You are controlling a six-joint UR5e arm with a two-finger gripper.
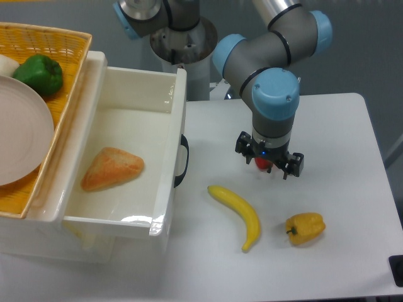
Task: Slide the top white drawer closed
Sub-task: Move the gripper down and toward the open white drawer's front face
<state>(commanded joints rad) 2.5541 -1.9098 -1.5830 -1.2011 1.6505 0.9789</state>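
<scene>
One top white drawer (pixel 169 135) stands pulled out, well to the left of the gripper (pixel 269 165).

It is a deep, glossy white tray holding one bread piece (pixel 112 168), its black curved handle (pixel 182 162) facing the gripper. Below the gripper lie one banana (pixel 238 214) and one yellow pepper (pixel 305 228). Something red shows between the fingers; whether they clamp it I cannot tell. Far left sits one wicker basket (pixel 63 38) with one green pepper (pixel 39 74) and one plate (pixel 22 138).

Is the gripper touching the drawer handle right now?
No, the gripper hangs over the table well to the right of the handle, with bare tabletop between them.
</scene>
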